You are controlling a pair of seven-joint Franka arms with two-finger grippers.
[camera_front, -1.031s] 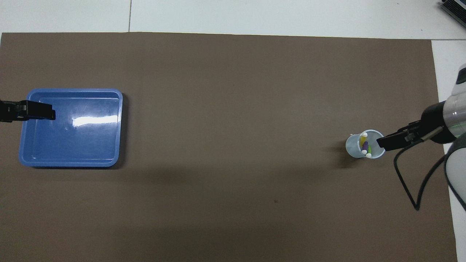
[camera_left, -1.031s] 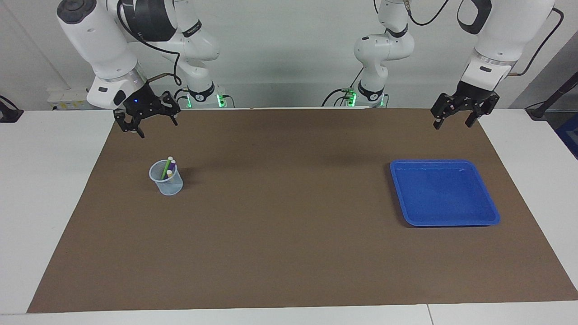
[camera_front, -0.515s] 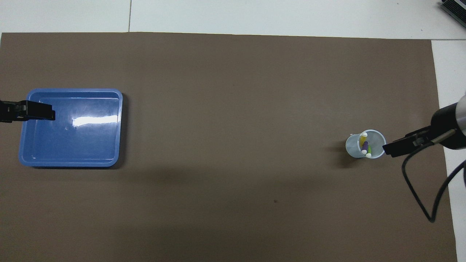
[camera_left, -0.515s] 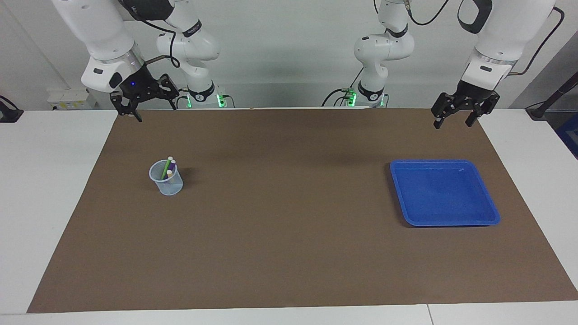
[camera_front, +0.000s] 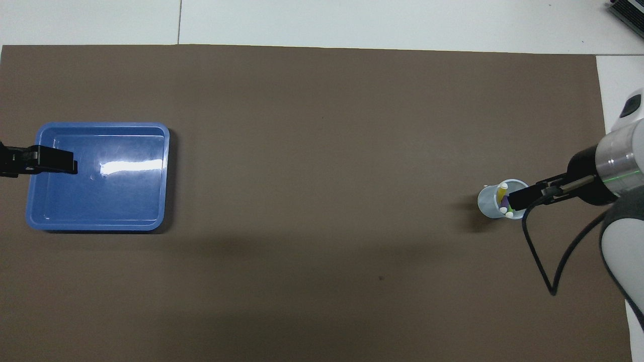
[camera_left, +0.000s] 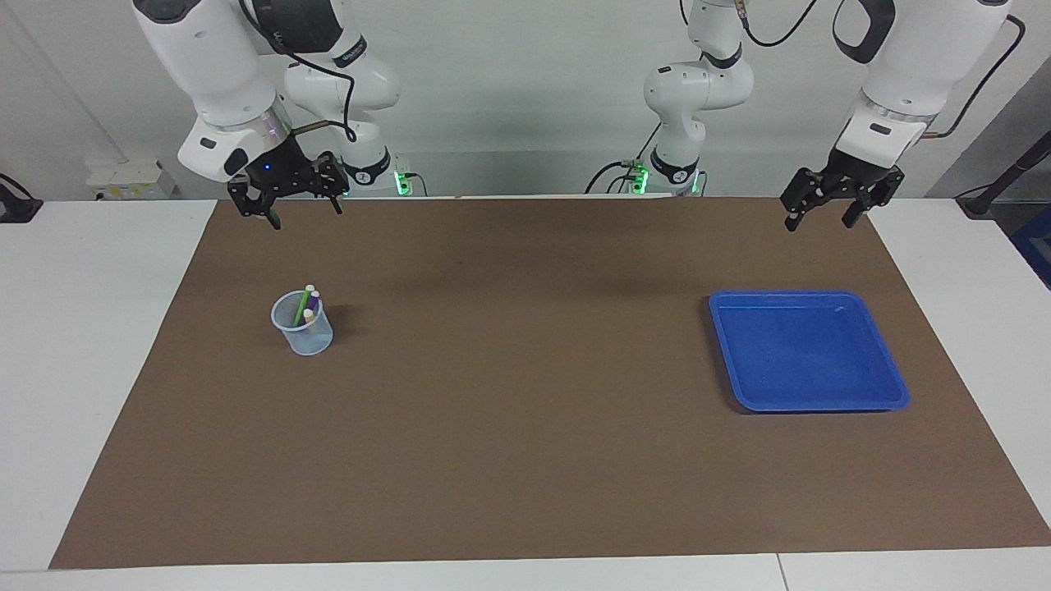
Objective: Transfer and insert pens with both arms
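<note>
Purple, green and yellow pens [camera_left: 308, 305] stand white-capped in a clear cup [camera_left: 304, 332].

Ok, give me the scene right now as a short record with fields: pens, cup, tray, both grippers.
pens: purple, green and yellow pens stand together in the clear cup
clear cup: upright on the brown mat, toward the right arm's end
blue tray: on the mat toward the left arm's end, nothing in it
right gripper: open, holding nothing, raised high over the mat, about above the cup
left gripper: open, holding nothing, raised high above the tray
contact: neither gripper touches anything
</note>
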